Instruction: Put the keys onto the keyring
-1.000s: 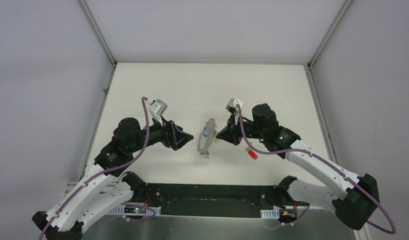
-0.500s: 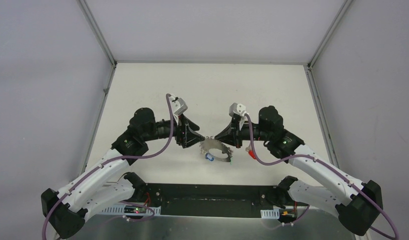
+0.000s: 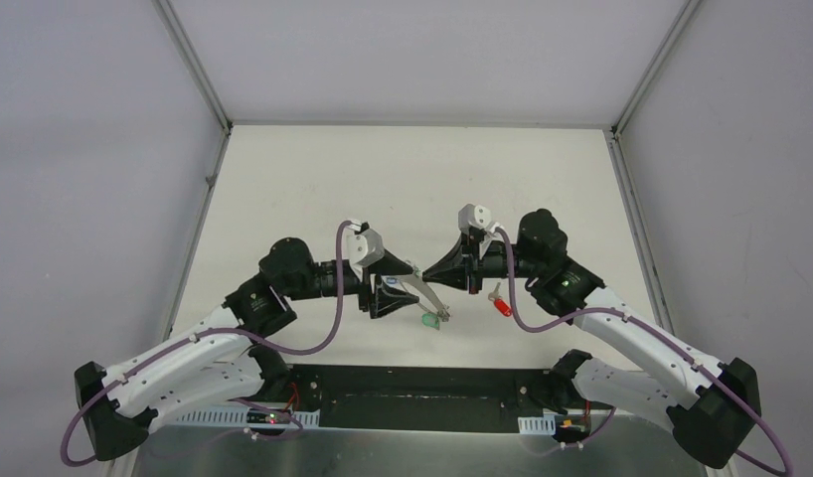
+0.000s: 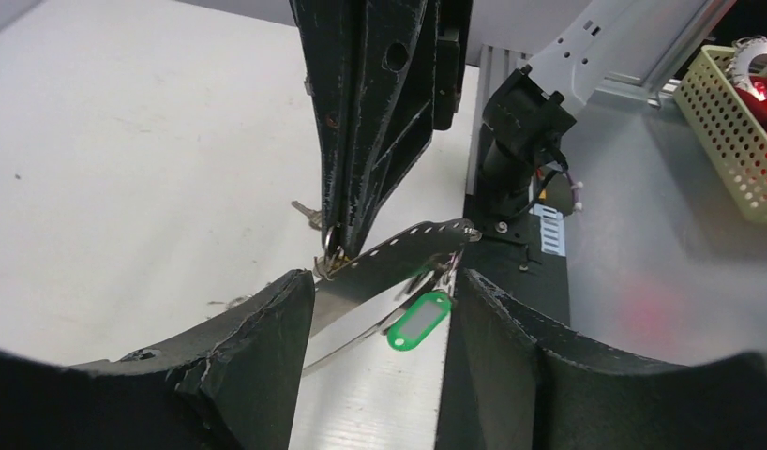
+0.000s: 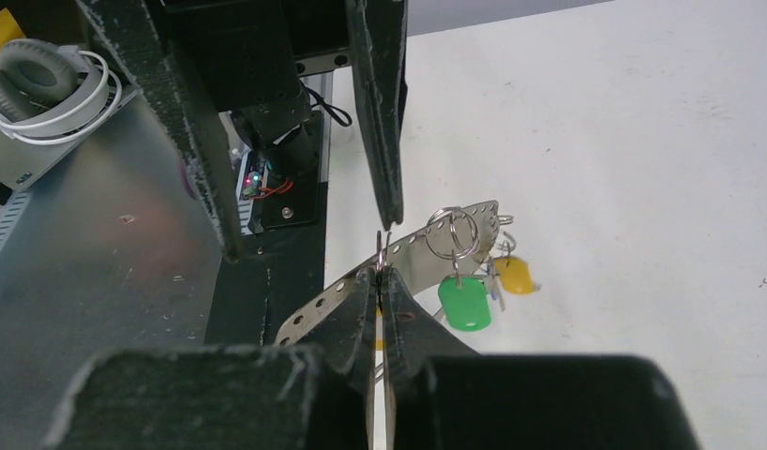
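Here, right hand (image 5: 381, 274) pinching keyring (image 5: 410, 249), green tag (image 5: 464, 305)

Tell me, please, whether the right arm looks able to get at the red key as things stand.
Probably not yet: the right hand is shut on the keyring, though the red key lies uncovered on the table close beside it.
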